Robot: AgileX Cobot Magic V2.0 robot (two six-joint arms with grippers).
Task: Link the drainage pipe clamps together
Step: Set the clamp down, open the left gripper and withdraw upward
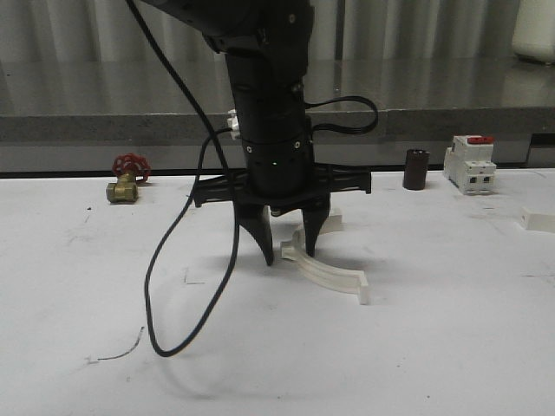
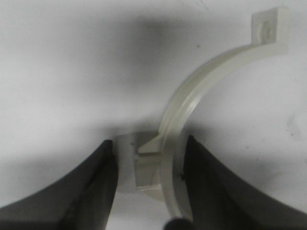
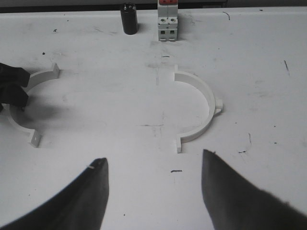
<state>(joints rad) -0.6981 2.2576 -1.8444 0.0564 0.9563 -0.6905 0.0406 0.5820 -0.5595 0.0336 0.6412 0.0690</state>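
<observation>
You are looking at a white desk (image 1: pixel 451 347) with scuff marks, carrying everything in the scene. Your left arm is reaching down over its middle, a black cable (image 1: pixel 186 260) looping off it onto the desk. The left gripper (image 1: pixel 288 247) is standing with its fingers (image 2: pixel 86 191) apart, straddling the middle of the left clamp half (image 1: pixel 334 273); in the left wrist view the curved band is passing between the fingers, close against one of them, though you cannot tell whether it is touching. That half is lying flat near the desk's middle, its two ends curving away from the fingers.

The right gripper (image 3: pixel 154 191) is hovering above the desk with its fingers wide apart, holding nothing. Just beyond them the right clamp half (image 3: pixel 204 103) is lying flat, well apart from the left one (image 3: pixel 21 112).

Along the far edge you are seeing a white breaker with a red top (image 1: pixel 470 163) at the right, a dark cylinder (image 1: pixel 415 169) just left of it, and a brass valve with a red handwheel (image 1: pixel 127 178) at the far left.
</observation>
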